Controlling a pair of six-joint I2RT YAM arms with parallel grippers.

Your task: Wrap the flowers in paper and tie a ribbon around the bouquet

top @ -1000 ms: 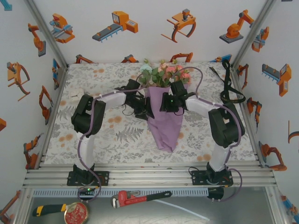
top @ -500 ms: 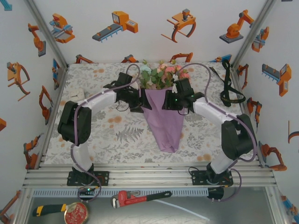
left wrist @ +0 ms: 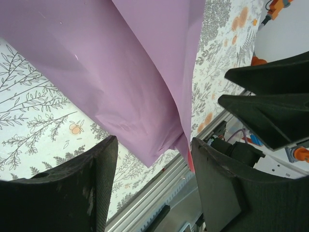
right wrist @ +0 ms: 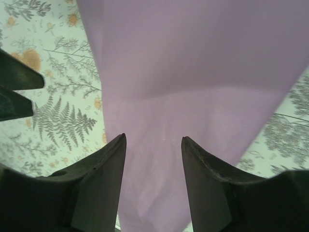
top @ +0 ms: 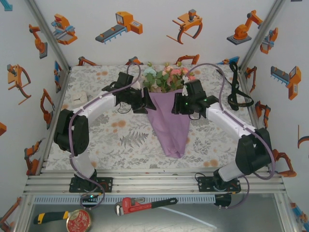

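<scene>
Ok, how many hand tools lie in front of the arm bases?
2: a red wrench near the middle, a yellow-handled knife at the left; others may be out of frame.

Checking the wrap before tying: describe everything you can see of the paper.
The paper is a thin lilac sheet rolled into a cone, wide mouth far, point toward the arm bases, over the table cover. An overlapping flap and creases show; a pink underside peeks at an edge. Flowers fill the mouth. The open left gripper and right gripper flank its upper edges; contact unclear.
</scene>
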